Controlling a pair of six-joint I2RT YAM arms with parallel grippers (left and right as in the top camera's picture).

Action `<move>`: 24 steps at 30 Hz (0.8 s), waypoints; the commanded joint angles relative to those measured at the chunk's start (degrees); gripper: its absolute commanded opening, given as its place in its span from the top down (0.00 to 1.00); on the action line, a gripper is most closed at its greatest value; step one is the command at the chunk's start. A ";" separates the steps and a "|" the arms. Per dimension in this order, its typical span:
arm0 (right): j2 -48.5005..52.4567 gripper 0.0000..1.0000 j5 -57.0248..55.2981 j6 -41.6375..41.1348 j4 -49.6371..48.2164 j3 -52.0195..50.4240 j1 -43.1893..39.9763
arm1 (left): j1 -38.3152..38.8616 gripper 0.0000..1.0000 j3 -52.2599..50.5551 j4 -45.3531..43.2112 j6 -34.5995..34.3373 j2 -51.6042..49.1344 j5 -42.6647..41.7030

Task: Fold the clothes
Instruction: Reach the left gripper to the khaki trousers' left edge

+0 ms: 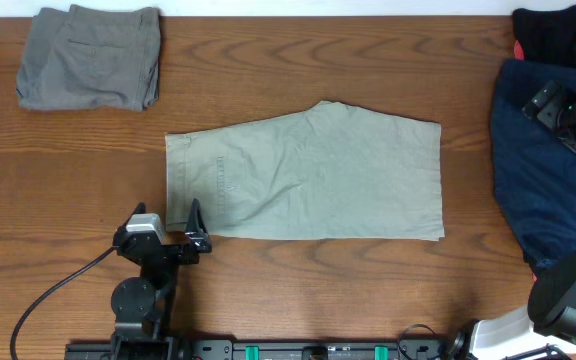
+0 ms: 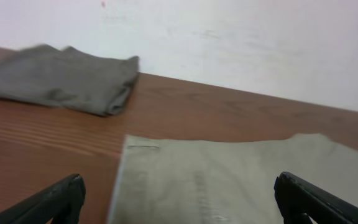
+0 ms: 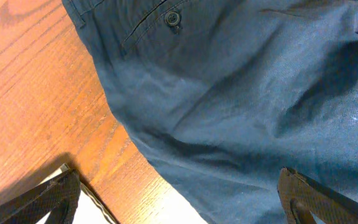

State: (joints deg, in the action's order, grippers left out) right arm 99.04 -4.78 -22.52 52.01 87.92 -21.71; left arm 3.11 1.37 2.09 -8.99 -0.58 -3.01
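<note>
Pale khaki shorts (image 1: 308, 175) lie flat in the middle of the table, doubled over, with the waistband to the left. My left gripper (image 1: 166, 214) stands open just in front of their near left corner, touching nothing. The left wrist view has the khaki cloth (image 2: 241, 180) spread between and beyond the two fingertips (image 2: 61, 198). My right gripper (image 1: 564, 108) hovers open above a navy-blue garment (image 1: 533, 170) at the right edge. That navy cloth (image 3: 241, 93), with a button (image 3: 173, 18), fills the right wrist view under the open right gripper (image 3: 179, 199).
Folded grey shorts (image 1: 90, 57) rest at the far left corner, and the left wrist camera catches them too (image 2: 61, 81). A black garment (image 1: 553, 35) with a bit of red lies at the far right. The table's edge (image 3: 135, 180) runs under the navy cloth.
</note>
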 commanded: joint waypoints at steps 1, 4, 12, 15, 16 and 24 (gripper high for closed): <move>0.52 0.01 -0.98 0.74 0.07 0.81 0.37 | 0.24 0.02 -1.05 0.90 -13.27 0.02 -10.36; 0.52 0.01 -0.98 0.74 0.07 0.81 0.35 | 0.24 0.02 -1.05 0.39 -22.88 -0.59 -18.67; 0.52 0.01 -0.98 0.74 0.07 0.81 0.37 | 0.22 0.02 0.85 1.68 -21.73 -2.75 -22.10; 0.52 0.01 -0.98 0.74 0.07 0.81 0.37 | 0.22 0.02 5.57 4.90 -16.94 -5.92 -21.77; 0.52 0.01 -1.01 0.74 0.07 0.81 0.35 | 0.22 0.02 7.76 6.62 -15.13 -7.56 -21.18; 0.52 0.01 -0.98 0.74 0.07 0.81 0.37 | 0.17 0.02 37.29 31.26 0.26 -34.80 -1.75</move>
State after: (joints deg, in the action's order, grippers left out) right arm 99.04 -4.95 -22.48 52.10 87.96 -21.71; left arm 3.18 28.01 28.84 -17.30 -25.63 -14.85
